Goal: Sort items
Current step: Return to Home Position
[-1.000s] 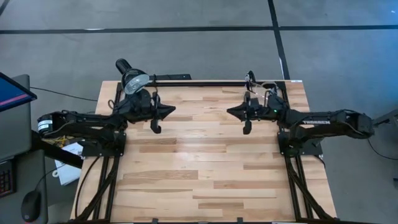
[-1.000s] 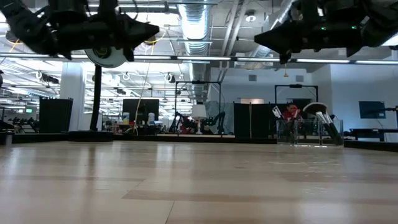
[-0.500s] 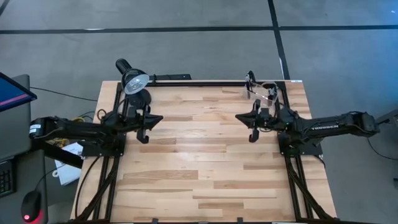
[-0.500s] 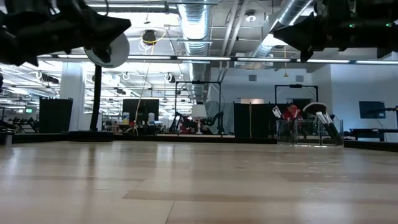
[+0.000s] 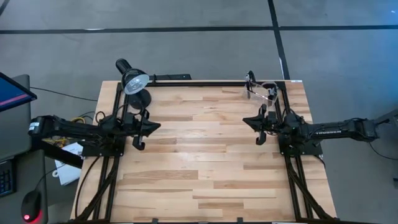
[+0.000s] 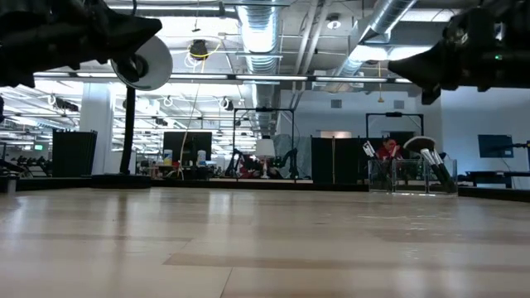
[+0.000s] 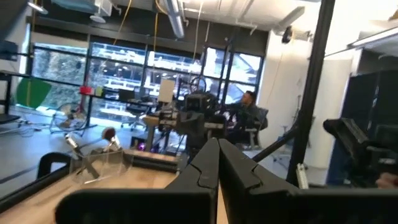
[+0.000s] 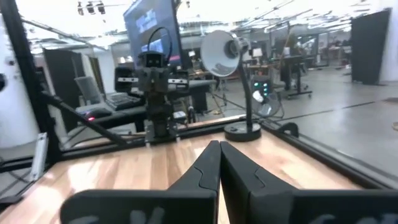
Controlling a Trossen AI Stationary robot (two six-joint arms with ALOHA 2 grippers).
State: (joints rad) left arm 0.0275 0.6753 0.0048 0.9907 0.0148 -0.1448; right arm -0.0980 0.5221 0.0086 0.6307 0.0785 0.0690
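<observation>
Brushes (image 6: 432,162) stood beyond both grippers, at the table's far edge. Nearer, the left gripper (image 5: 157,126) hung above the left side of the table (image 5: 199,174), its fingers pressed together on nothing. The right gripper (image 5: 246,121) hung above the right side, likewise closed and empty, tip facing tip. Farther back, the clear container (image 6: 393,178) at the far right corner held the brushes, leaning, perhaps one fan-headed. It stood near the right gripper and well apart from the left. The black lamp (image 5: 132,81) stood at the far left corner.
</observation>
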